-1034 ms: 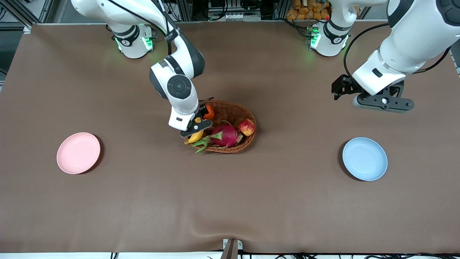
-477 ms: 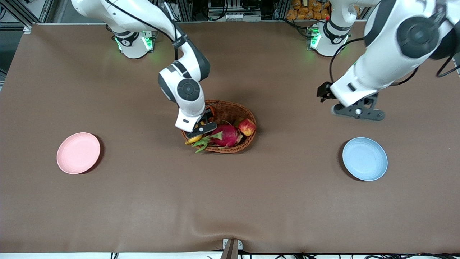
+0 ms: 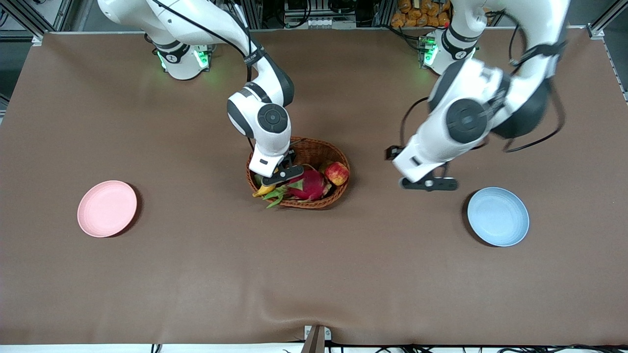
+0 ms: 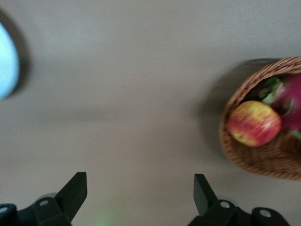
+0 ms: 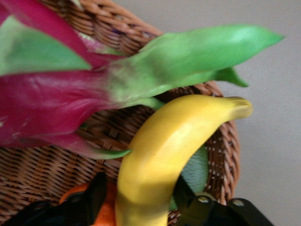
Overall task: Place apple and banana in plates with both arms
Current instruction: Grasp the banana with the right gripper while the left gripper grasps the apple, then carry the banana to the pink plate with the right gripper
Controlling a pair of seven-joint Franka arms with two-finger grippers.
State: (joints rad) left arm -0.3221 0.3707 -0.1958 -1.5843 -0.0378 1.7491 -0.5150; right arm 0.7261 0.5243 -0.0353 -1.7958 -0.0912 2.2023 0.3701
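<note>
The banana [image 3: 264,189] lies in the wicker basket [image 3: 319,145] at its right arm's end, one tip over the rim. My right gripper [image 3: 280,174] is down in the basket, open, with a finger on each side of the banana [image 5: 174,141]; the right wrist view shows the gripper [image 5: 139,186] straddling it. The apple [image 3: 337,172] sits at the basket's other end and also shows in the left wrist view [image 4: 254,123]. My left gripper [image 3: 428,184] is open and empty [image 4: 138,181] over bare table between basket and blue plate [image 3: 498,216]. The pink plate [image 3: 107,208] is empty.
A magenta dragon fruit [image 3: 309,185] with green leaves lies in the basket between banana and apple, close against the banana [image 5: 47,99]. An orange fruit [image 5: 75,194] lies under my right gripper. The blue plate's edge [image 4: 5,61] shows in the left wrist view.
My left arm has swung from above the blue plate's end toward the basket and lowered. My right gripper has shifted a little along the basket and sunk around the banana, which has not moved.
</note>
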